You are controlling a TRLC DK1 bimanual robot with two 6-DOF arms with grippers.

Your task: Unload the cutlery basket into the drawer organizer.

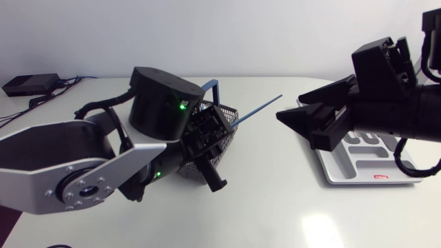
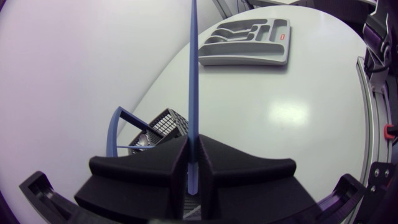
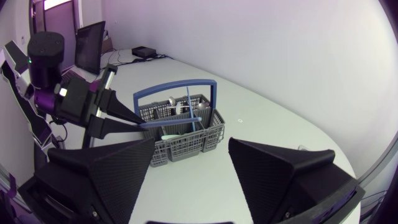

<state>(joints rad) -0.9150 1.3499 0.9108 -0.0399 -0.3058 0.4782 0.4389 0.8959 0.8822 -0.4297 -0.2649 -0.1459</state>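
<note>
The left end effector (image 2: 193, 149) is clamped on a slim blue utensil (image 2: 193, 74) held over the cutlery basket (image 3: 183, 140). The right end effector (image 3: 191, 149) hangs spread wide and empty near the drawer organizer (image 2: 245, 61). The organizer's compartments look bare and other pieces stand in the basket, so I judge the unloading barely begun, with this utensil and the rest left to transfer.

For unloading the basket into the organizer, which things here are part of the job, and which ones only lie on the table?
Part of the job:
cutlery basket
blue utensil, held in the left claw
other cutlery inside the basket
drawer organizer

Just lying about:
black box at the table's far corner
cables beside it
</note>
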